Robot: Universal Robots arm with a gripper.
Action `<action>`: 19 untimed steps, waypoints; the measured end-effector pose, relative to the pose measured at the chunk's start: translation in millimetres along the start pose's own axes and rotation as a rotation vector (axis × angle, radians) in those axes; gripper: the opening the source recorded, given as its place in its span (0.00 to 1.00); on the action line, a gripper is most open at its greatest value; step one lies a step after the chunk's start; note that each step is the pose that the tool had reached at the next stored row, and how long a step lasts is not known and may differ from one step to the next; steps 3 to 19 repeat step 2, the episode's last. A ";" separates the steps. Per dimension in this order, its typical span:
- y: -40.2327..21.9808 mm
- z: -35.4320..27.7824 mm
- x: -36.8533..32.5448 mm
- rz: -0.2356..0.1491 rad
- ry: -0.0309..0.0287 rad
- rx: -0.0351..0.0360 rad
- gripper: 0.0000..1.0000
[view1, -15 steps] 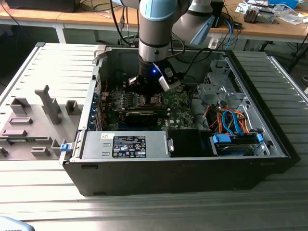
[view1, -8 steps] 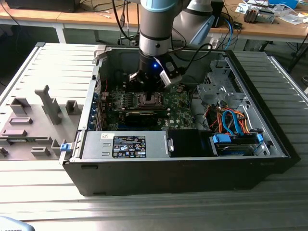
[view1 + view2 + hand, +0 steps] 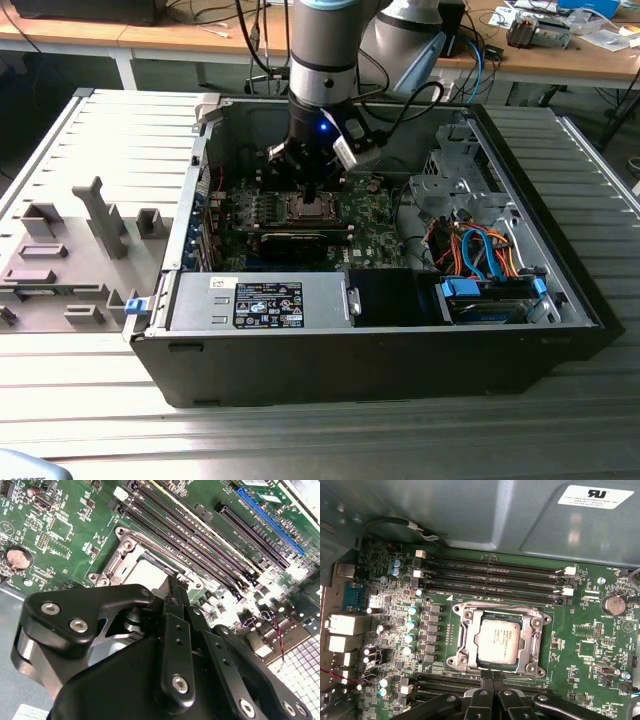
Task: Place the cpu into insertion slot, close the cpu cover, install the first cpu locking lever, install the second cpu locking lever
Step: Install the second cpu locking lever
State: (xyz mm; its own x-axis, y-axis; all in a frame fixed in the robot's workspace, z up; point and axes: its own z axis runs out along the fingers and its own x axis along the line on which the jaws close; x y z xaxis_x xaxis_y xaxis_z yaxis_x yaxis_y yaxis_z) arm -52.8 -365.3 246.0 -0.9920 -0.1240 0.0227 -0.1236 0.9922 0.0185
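The hand [image 3: 491, 679], fingertips pressed together and empty, hovers by the slot [image 3: 536, 645]; chip [image 3: 498, 640] seated, cover down, levers apparently remaining.

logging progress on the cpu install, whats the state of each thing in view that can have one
cpu: seated flat in the socket, metal top showing
insertion slot: filled by the cpu
cpu cover: down flat around the cpu, framing it
pincer: fingers together, holding nothing, tips at the socket's edge
computer case: lying on its side, side panel off, inside exposed
memory slots: one module in them, the rest empty
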 end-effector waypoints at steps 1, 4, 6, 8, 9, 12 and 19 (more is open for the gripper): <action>0.0 0.0 0.0 0.000 0.0000 0.0000 0.11; 0.0 -0.1 0.0 0.000 0.0000 0.0000 0.11; 0.0 -0.1 0.0 0.000 0.0000 0.0000 0.11; 0.0 -0.1 0.0 0.000 0.0000 0.0000 0.11; 0.0 -0.1 0.0 0.000 0.0000 0.0000 0.11; 0.0 -0.1 0.0 0.000 0.0000 0.0000 0.11; 0.0 -0.1 0.0 0.000 0.0000 0.0000 0.11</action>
